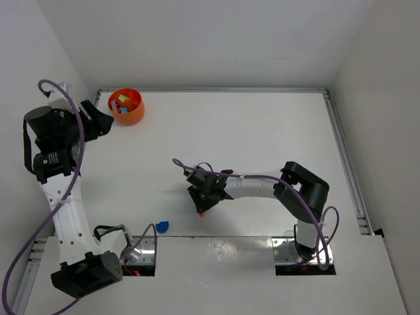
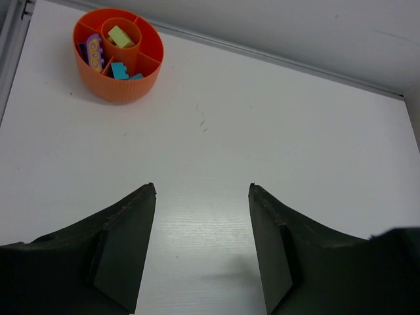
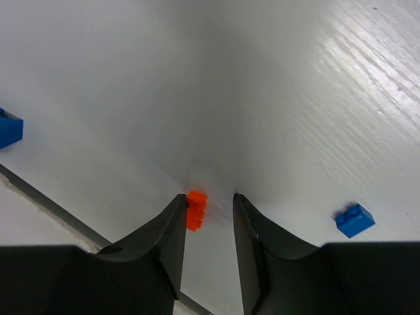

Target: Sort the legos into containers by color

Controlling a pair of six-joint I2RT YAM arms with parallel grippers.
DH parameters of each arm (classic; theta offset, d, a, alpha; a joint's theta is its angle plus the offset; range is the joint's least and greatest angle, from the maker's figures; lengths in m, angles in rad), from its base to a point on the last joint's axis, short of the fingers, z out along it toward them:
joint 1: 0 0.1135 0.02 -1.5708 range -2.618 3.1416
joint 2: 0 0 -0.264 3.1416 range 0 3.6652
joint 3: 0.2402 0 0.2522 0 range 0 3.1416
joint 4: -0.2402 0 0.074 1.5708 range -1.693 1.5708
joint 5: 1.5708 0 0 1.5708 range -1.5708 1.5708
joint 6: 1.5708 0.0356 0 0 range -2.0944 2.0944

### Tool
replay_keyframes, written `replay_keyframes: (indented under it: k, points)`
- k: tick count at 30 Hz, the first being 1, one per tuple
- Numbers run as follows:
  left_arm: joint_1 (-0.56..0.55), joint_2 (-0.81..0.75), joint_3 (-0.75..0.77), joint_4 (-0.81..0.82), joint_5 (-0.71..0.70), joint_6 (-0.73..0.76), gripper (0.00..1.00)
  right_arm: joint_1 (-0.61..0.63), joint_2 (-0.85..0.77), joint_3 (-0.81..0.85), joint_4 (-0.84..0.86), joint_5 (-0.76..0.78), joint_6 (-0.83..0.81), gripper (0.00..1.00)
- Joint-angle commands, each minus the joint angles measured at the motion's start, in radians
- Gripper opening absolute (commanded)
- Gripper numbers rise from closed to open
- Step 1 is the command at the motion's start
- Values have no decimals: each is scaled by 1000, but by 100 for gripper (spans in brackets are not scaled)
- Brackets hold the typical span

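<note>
White walls enclose a white table [image 1: 262,131], at whose far left corner the round orange bowl [image 2: 118,92] is set. A lime green piece [image 2: 120,36] is seen in its centre cup, with a purple piece [image 2: 95,51] and teal pieces [image 2: 119,69] in the outer compartments. Near the table's middle the right gripper [image 3: 209,197] is lowered to the surface, its jaws narrowly apart on either side of a small orange lego [image 3: 195,209]. The piece lies against one finger while a sliver of table is seen beside the other, so no grip is judged to be made yet. A blue brick [image 3: 354,220] is left loose nearby and a second blue brick [image 3: 8,128] further off. The left gripper [image 2: 201,187] is held wide open and empty above bare table, well apart from the bowl. The picking of the orange lego is judged to be the step in hand. Next, the jaws must be closed squarely on it, and it must be lifted and carried across to the bowl.
</note>
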Motion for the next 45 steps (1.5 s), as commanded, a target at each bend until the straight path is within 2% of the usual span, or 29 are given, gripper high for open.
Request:
replay_keyframes:
  k: [1, 6, 9, 16, 21, 22, 23, 25, 29, 32, 33, 35, 40, 45]
  points:
    - [10, -24, 3, 11, -28, 28, 65, 24, 34, 2, -49, 45, 9, 33]
    - [10, -24, -19, 11, -28, 28, 65, 24, -36, -53, -6, 56, -9, 33]
    - [10, -24, -28, 20, -19, 19, 65, 33, -85, -78, 6, 65, -18, 39]
    - [19, -33, -37, 30, -19, 20, 65, 33, -136, -99, 17, 114, -112, 42]
    - [19, -42, -37, 20, -19, 39, 65, 7, -226, -134, 8, 240, -308, 45]
    - [19, -42, -37, 20, -19, 39, 65, -2, -242, -150, -15, 228, -360, 45]
    - [19, -42, -37, 20, -19, 48, 66, -2, -266, -150, -32, 211, -493, 45]
    - [19, -42, -37, 20, -10, 48, 66, -2, -289, -187, -87, 191, -593, 42]
    - [19, -15, -37, 20, 45, 48, 66, -22, -432, -332, -104, 116, -884, 36]
    - [19, 13, -37, 20, 67, 22, 66, -33, -461, -366, -141, 4, -971, 36]
    - [19, 27, -37, 20, 79, 22, 66, -33, -472, -375, -152, -15, -1027, 38]
    - [19, 39, -37, 30, 88, 11, 66, -33, -472, -397, -141, -36, -1072, 52]
    - [19, 39, -37, 30, 89, 2, 66, -42, -472, -415, -132, -93, -1178, 70]
    - [19, 39, -47, 30, 79, 11, 66, -51, -463, -449, -106, -93, -1222, 72]
